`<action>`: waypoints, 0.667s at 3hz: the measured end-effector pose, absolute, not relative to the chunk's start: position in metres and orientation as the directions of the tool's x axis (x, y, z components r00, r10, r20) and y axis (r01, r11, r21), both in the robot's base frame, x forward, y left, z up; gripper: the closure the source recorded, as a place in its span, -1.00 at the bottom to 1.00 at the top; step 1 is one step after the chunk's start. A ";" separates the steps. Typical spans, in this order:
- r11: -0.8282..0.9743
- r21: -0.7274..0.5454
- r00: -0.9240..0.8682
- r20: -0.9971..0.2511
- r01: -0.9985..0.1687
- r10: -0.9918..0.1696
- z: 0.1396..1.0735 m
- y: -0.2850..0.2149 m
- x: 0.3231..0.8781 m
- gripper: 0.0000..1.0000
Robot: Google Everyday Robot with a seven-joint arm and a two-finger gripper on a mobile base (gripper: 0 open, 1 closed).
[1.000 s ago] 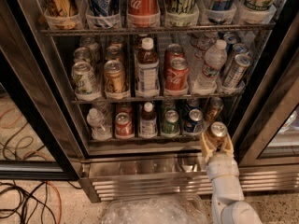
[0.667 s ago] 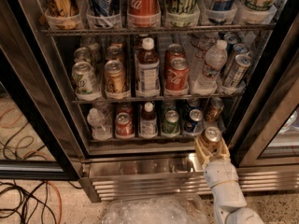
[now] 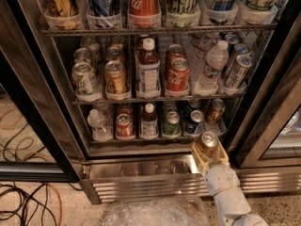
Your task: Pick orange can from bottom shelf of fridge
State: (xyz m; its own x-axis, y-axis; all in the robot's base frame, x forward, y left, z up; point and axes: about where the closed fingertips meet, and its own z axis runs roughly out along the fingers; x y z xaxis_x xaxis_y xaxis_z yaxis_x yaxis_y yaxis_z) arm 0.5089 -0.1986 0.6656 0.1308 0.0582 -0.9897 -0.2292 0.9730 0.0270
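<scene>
I saw the end effector [image 3: 209,153] lower right of centre, clamped on the orange can [image 3: 208,140]. The can was upright with its silver top up. It sat over the front edge of the bottom shelf [image 3: 141,145], at the right end of the row, just below and right of a blue can [image 3: 194,121]. On the fridge [image 3: 33,84], the right door frame [image 3: 265,126] was near the can's right side. There was open room in front of the ribbed steel base [image 3: 141,182]. Crinkled plastic [image 3: 155,213] lay bottom centre.

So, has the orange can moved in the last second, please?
Yes: the orange can, in the gripper, slid down-left from the bottom shelf toward the ribbed base.
</scene>
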 end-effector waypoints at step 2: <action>0.946 0.001 0.142 -0.989 -0.325 0.049 0.676 -0.178 0.500 1.00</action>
State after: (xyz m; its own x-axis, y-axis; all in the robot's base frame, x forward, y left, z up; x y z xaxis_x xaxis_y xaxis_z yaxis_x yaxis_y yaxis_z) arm 0.4997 -0.1784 0.6763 0.1415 0.0492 -0.9887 -0.3251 0.9457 0.0005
